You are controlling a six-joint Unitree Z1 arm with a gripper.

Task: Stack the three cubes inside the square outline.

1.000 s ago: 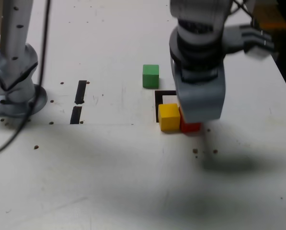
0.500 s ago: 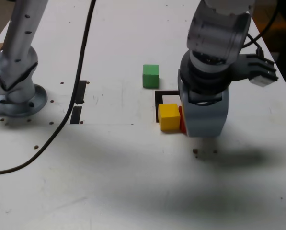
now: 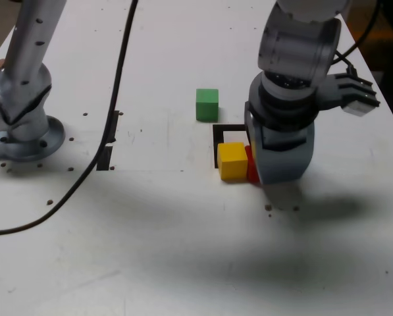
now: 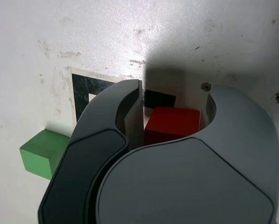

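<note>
My gripper [image 3: 278,172] [image 4: 174,93] is down at the table and open, one jaw on each side of the red cube [image 4: 172,123], with slim gaps showing on both sides. In the exterior view only a sliver of the red cube [image 3: 251,168] shows, pressed against the yellow cube [image 3: 232,160] on its left. Both sit at the near edge of the square outline [image 3: 226,129] [image 4: 81,86], partly over it. The green cube [image 3: 207,104] [image 4: 39,151] stands alone on the table just beyond the outline's far left corner. A jaw hides the yellow cube in the wrist view.
The arm's base [image 3: 22,135] stands at the exterior view's left, with a black cable [image 3: 114,99] hanging across the table. Two short black strips [image 3: 110,126] lie left of the cubes. The table's right edge [image 3: 390,105] runs close behind the wrist.
The gripper has come down over the red cube, covering most of it. The cable has swung to the right. The cubes have not moved.
</note>
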